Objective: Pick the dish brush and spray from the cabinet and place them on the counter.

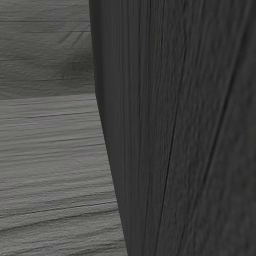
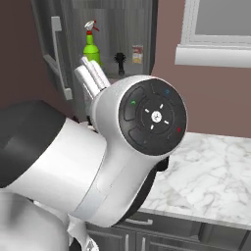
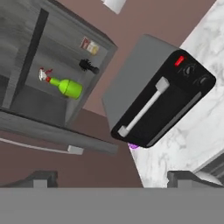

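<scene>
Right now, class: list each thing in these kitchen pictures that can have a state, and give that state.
Cabinet: door open.
Spray bottle: upright on the cabinet shelf.
Dish brush: on the same shelf, beside the bottle.
Toaster oven: door closed, on the counter.
Gripper: open, holding nothing.

The cabinet (image 2: 142, 29) is dark grey wood with a streaked, matt grain; its open door (image 1: 190, 125) shows the same rough-looking grain. The counter (image 2: 215, 176) is white marble with grey veins, smooth and faintly glossy. The spray (image 3: 65, 86) looks like glossy green plastic. The toaster oven (image 3: 162, 105) has matt grey metal sides, a black front and a pale bar handle.
</scene>
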### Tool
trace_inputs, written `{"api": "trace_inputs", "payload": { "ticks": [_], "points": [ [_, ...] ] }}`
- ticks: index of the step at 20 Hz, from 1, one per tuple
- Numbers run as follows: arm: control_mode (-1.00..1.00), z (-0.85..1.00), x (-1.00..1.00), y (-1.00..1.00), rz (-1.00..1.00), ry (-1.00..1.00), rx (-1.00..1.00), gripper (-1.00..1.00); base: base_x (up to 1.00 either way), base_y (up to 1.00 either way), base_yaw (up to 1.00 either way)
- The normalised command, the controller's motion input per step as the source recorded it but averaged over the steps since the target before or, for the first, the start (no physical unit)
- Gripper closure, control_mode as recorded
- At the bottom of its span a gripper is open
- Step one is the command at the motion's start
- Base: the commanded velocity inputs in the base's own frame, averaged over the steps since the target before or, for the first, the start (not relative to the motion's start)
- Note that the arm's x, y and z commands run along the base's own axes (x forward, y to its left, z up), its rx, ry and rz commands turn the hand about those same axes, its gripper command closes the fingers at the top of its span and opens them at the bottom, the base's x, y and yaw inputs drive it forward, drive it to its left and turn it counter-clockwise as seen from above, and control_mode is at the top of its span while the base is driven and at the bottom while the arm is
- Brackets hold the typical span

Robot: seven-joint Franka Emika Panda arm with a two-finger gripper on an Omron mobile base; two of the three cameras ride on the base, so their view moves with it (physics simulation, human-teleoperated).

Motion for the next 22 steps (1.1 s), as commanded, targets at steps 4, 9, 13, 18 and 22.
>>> {"api": "trace_inputs", "payload": {
  "ticks": [4,9,13,18,22],
  "points": [
    [-1.00,0.00,0.19,0.00,0.09,-0.05,0.11,-1.00,0.00,0.00,0.00],
    [-1.00,0.00,0.34,0.00,0.06,0.00,0.16,-1.00,0.00,0.00,0.00],
    [-1.00,-0.01,0.28,0.00,0.06,0.00,0.09,-1.00,0.00,0.00,0.00],
    [-1.00,-0.14,0.25,0.00,0.02,0.00,0.05,-1.00,0.00,0.00,0.00],
    [-1.00,-0.03,0.20,0.00,0.04,0.00,0.08,-1.00,0.00,0.00,0.00]
  ]
}}
